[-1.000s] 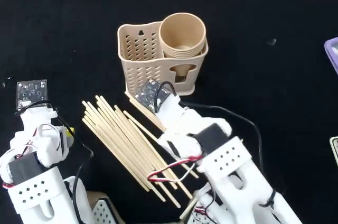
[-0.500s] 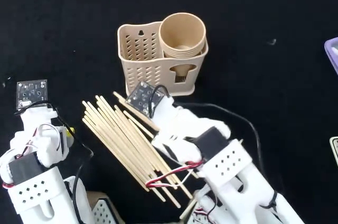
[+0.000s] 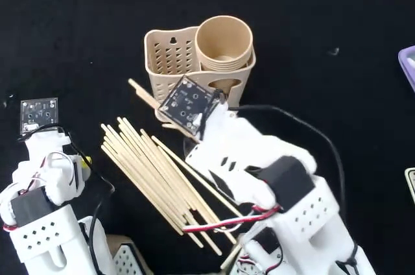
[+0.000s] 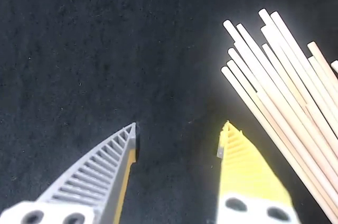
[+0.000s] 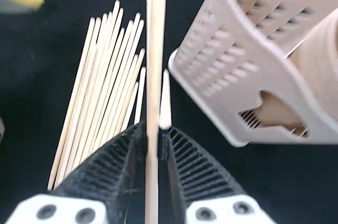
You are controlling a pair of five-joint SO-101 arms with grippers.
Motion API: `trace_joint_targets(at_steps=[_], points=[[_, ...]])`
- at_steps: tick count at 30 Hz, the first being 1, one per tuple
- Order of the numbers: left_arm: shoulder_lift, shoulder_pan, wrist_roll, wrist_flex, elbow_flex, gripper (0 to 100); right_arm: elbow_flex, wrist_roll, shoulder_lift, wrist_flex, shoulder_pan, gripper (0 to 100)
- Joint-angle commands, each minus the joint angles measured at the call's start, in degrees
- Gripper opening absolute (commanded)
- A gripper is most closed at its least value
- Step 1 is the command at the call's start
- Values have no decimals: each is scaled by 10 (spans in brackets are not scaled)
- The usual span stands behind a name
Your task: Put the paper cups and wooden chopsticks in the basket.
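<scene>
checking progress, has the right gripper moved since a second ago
Yes. In the high view the right gripper, shut on two chopsticks, has moved toward the basket.

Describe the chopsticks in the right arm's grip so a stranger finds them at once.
Start at the beige basket on the black table. Just in front of it, the right end effector grips two chopsticks. Unlike the fanned pile lying loose, they are clamped between black fingers.

Held chopsticks (image 3: 141, 91): far tips visible near the basket (image 3: 170, 61); their remainder hidden under the right arm (image 3: 259, 158).
Chopstick pile (image 3: 146, 165): some near ends covered by that arm.
Basket: lower front partly covered likewise.
Stacked paper cups (image 3: 224, 41): number unclear.
Purple object (image 3: 408, 64): cut by the right edge, kind undeterminable.
</scene>
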Motion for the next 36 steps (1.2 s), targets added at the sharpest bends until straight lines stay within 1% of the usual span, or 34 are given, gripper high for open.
trace_joint_targets(at_steps=[1, 8, 11, 15, 19, 21, 24, 30, 32, 36], points=[[-6, -3, 5, -7, -9, 249, -69, 6, -10, 0, -7, 11], [-6, -3, 6, -7, -7, 249, -192, 6, -8, 3, -7, 11], [-6, -3, 6, -7, -7, 249, -222, 5, 0, -19, -7, 11], [-6, -3, 9, -7, -7, 249, -240, -23, 44, -110, -4, 11], [-6, -3, 22, -6, -7, 250, -240, -62, 102, -263, -4, 11], [-6, -3, 22, -6, -6, 250, -240, -65, 137, -335, -4, 11], [-6, -3, 22, -6, -6, 250, -240, -64, 186, -414, -1, 11], [-6, -3, 20, -6, -6, 251, -240, -69, 270, -489, 62, 11], [-6, -3, 20, -6, -6, 252, -240, -69, 292, -510, 70, 11], [-6, -3, 20, -6, -5, 252, -240, -69, 320, -520, 78, 11]])
